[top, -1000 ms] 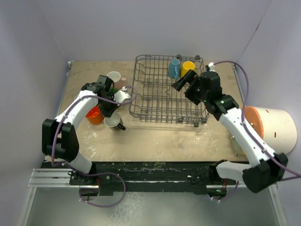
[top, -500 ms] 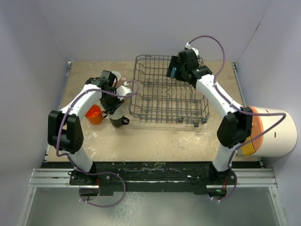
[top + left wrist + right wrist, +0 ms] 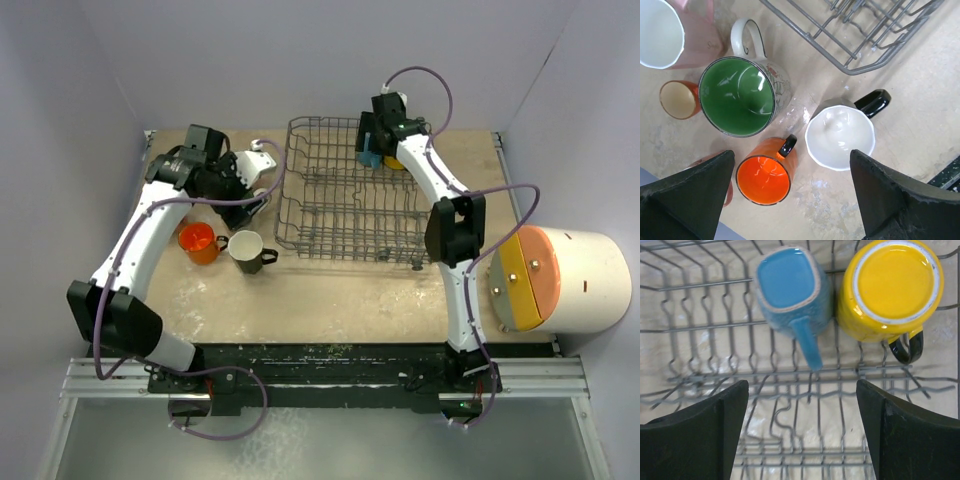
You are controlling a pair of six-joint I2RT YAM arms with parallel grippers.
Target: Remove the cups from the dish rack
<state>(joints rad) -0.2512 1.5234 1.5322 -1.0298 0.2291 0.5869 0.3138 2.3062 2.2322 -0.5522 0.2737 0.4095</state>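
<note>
The grey wire dish rack [image 3: 292, 215] sits at the middle back of the table. A blue cup [image 3: 790, 282] and a yellow cup [image 3: 895, 282] stand upside down inside it at the far right. My right gripper [image 3: 802, 385] hovers open just above and near them, over bare rack wires [image 3: 790, 375]. Left of the rack, my left gripper [image 3: 791, 165] hangs open and empty over a cluster of upright cups: a black cup [image 3: 840, 137] with a white inside, an orange one [image 3: 765, 177], the white mug with a green inside [image 3: 737, 95], a pink one [image 3: 670, 32] and a small orange one [image 3: 680, 100].
A huge white cylinder with an orange face [image 3: 560, 278] lies at the table's right edge. In the top view the black cup [image 3: 245, 250] and orange cup [image 3: 198, 242] stand side by side near the rack's front left corner. Purple cables loop from both arms.
My left gripper opened, let go of the black cup beside the orange one, and lifted toward the back. My right arm swung out to the far rack corner over the blue and yellow cups.
</note>
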